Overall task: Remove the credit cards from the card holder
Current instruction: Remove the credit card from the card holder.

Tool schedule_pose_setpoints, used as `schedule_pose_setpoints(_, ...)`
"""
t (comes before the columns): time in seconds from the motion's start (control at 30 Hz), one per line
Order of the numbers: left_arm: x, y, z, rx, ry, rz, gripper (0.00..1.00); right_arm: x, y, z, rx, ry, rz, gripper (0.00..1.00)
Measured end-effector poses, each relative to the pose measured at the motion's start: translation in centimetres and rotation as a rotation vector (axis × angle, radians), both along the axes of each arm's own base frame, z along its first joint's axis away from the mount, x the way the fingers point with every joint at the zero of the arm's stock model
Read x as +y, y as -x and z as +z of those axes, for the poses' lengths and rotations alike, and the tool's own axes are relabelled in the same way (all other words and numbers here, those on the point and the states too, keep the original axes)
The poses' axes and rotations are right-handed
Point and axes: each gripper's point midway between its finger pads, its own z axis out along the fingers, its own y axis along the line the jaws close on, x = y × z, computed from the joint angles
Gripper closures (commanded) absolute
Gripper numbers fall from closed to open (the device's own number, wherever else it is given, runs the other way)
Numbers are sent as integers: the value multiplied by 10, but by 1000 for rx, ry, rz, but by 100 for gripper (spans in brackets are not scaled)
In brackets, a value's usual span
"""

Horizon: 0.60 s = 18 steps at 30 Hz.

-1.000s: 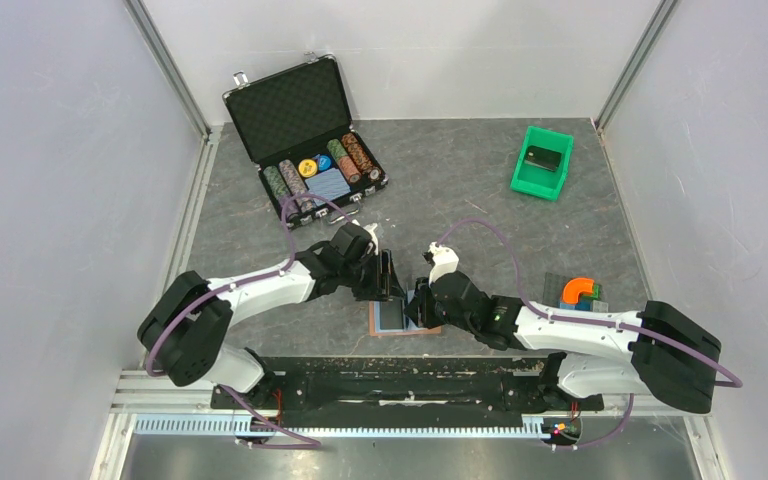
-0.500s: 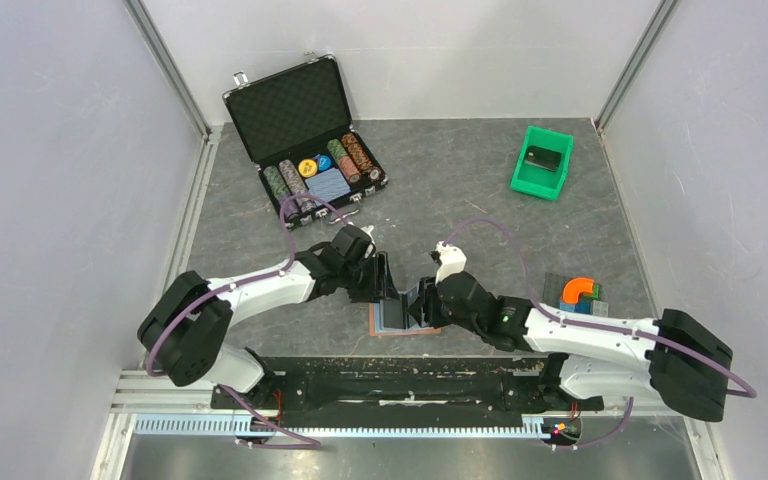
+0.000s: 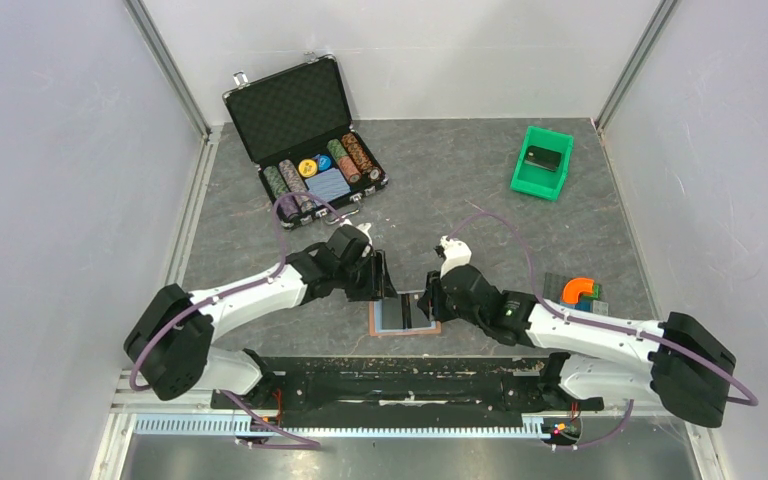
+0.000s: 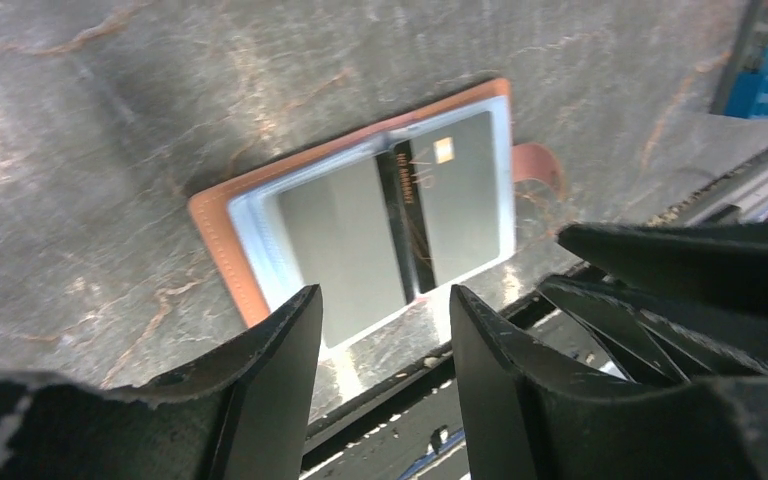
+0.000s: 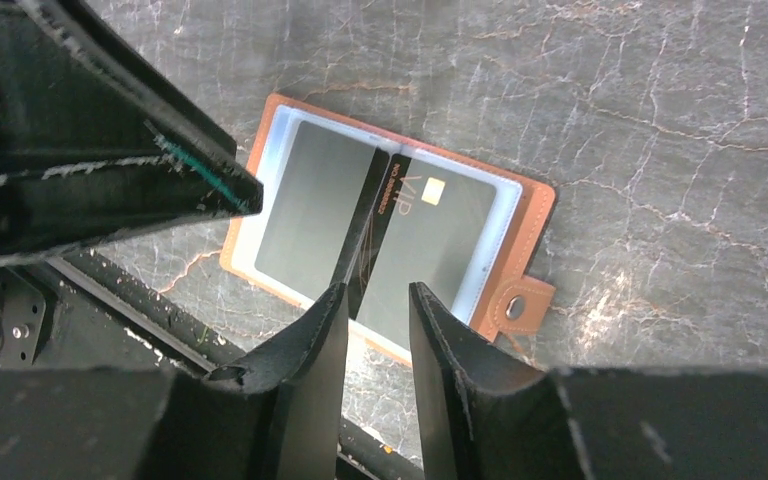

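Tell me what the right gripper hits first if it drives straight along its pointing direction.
Most likely the open card holder, near its centre fold, where the dark credit cards meet. The right gripper hangs above it with jaws apart, though depth is unclear.

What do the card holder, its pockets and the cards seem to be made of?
Card holder: likely leather or imitation leather, matte brown, with a snap tab.
Pockets: apparently clear soft plastic, pale blue, catching light.
Cards: probably hard plastic, dark grey, smooth with faint sheen; one carries a gold chip.
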Motion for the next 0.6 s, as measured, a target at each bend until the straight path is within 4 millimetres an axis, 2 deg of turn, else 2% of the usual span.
schedule_pose_setpoints(0.2, -16, -2, 8, -12, 94, -9, 45, -6, -15, -7, 26, -20, -16, 69)
schedule_pose_setpoints(0.4, -24, 4, -10, 30, 137, -12, 46, -11, -16, -24, 72, -42, -3, 70)
schedule_pose_setpoints(0.6, -34, 5, -20, 42, 165, -26, 47, -15, -6, -49, 135, -47, 23, 71)
